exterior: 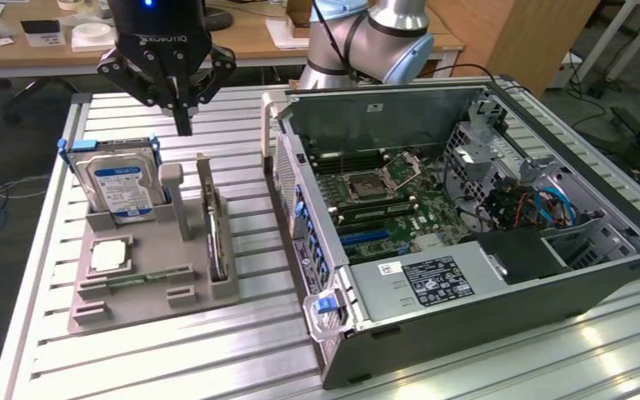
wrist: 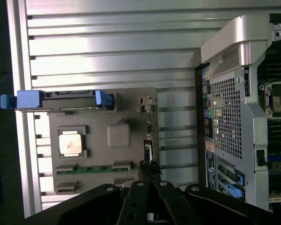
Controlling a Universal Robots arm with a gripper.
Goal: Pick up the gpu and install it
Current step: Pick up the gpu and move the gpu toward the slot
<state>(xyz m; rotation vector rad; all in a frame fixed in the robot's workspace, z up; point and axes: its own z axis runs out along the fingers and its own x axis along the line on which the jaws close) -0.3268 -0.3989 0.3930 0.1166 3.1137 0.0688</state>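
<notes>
Shut, empty fingers (exterior: 183,117) hang over the holder (exterior: 131,304); the gpu (exterior: 216,237) stands on edge beneath them, its long axis along the holder.

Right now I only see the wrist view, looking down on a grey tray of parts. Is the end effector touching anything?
Observer: No. In the exterior view the end effector hangs shut in the air above the tray, holding nothing.
Operator: What's the blue-edged slab?
Observer: A hard drive standing upright, its blue-white label facing the exterior camera.
Operator: And the gpu?
Observer: The gpu stands on its long edge in a tray slot, between the hard drive and the open computer case.
</notes>
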